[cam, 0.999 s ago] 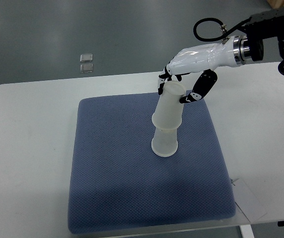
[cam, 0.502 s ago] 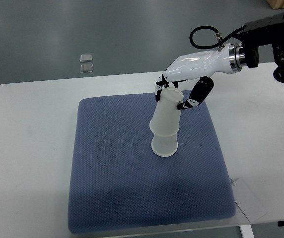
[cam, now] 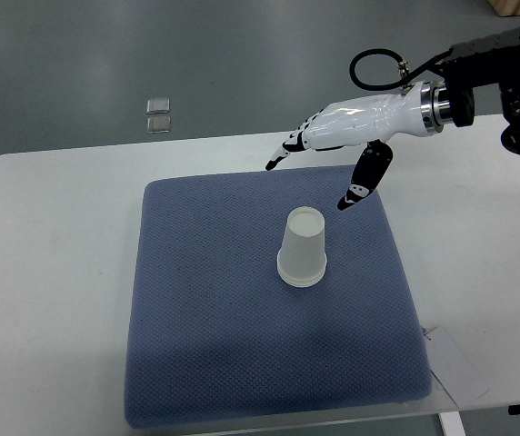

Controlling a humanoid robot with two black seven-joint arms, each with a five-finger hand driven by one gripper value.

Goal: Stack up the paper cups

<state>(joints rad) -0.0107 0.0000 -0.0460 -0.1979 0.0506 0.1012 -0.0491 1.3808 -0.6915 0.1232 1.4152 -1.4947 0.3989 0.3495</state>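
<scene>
A stack of white paper cups (cam: pixel 302 247) stands upside down near the middle of the blue mat (cam: pixel 205 345), nested into one short stack. My right hand (cam: pixel 310 177) hovers above and behind the stack, fingers spread open and holding nothing. Its fingertips (cam: pixel 271 166) point to the left and the thumb hangs down toward the mat. The hand does not touch the cups. The left arm is out of view.
The mat lies on a white table (cam: pixel 51 272). A sheet of paper (cam: pixel 460 368) sits at the mat's front right corner. Two small clear squares (cam: pixel 158 115) lie on the grey floor beyond the table's far edge.
The upper cup has dropped down fully over the lower one, so the stack is shorter and upright. My right hand let go of it and opened.
</scene>
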